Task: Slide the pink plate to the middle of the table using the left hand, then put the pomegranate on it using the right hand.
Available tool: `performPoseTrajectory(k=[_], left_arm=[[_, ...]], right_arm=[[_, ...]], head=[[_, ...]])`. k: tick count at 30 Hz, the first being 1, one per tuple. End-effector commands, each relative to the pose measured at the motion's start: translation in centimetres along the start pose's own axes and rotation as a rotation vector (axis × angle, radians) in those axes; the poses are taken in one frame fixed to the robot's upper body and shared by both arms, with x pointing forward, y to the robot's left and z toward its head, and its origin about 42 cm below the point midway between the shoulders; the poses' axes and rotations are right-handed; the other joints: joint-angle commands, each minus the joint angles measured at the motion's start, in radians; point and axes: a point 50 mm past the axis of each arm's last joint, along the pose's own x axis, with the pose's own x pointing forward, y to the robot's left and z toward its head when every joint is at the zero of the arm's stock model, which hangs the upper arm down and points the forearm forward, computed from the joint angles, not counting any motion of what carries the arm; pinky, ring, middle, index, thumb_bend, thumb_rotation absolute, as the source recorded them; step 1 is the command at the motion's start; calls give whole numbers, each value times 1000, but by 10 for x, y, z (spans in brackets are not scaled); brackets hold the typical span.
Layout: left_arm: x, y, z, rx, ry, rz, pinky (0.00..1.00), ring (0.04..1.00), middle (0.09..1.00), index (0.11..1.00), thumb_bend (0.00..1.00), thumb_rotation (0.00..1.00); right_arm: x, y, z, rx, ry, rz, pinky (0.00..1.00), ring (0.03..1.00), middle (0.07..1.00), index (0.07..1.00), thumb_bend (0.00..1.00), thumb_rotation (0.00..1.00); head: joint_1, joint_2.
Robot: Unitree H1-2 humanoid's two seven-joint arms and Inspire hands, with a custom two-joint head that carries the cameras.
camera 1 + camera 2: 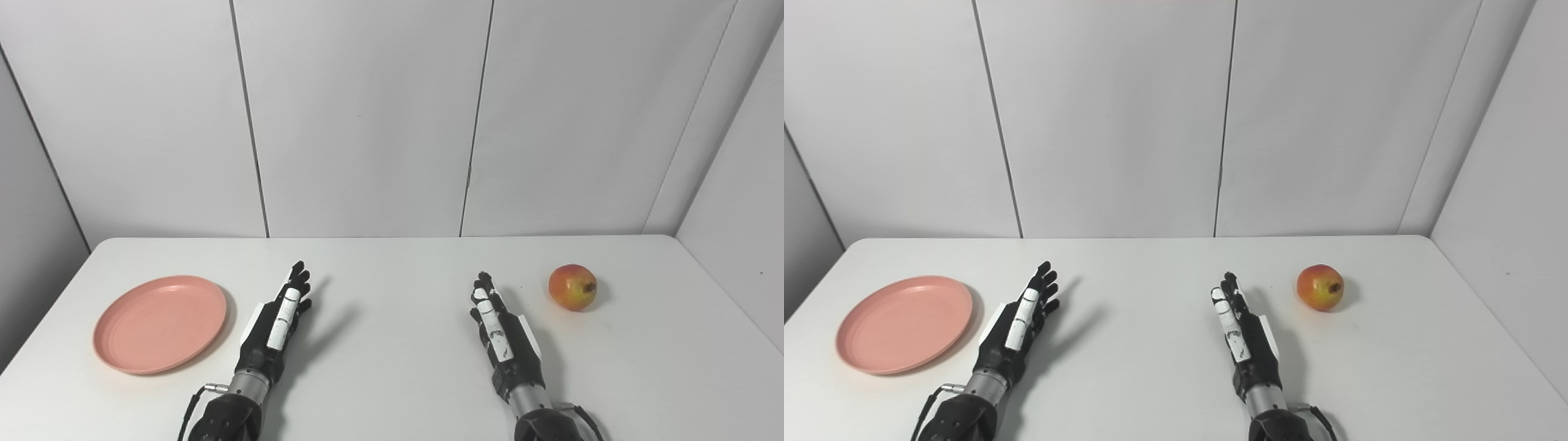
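The pink plate lies flat on the left part of the white table, with nothing on it. My left hand rests just to the plate's right, fingers stretched out and open, not touching it. A red-yellow pomegranate sits on the right part of the table. My right hand is open with fingers extended, a short way left of the fruit and nearer to me, holding nothing.
White wall panels stand behind the table's far edge and along the right side. Bare tabletop stretches between the two hands.
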Motion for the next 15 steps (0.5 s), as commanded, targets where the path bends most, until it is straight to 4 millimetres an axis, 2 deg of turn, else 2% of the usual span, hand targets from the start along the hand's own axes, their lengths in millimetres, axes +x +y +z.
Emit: performPoseTrajectory(k=[1, 15], left_arm=[[-3, 2, -3, 4, -4, -3, 969, 999, 1000, 1000, 626, 1000], [-1, 0, -5, 12, -4, 16, 943, 981, 1000, 1000, 629, 1000]], right_arm=[[10, 6, 18, 5, -72, 24, 1000, 998, 1000, 988, 595, 853], [10, 5, 17, 8, -74, 21, 1000, 998, 1000, 989, 577, 845]], head=[[0, 0], [1, -5]])
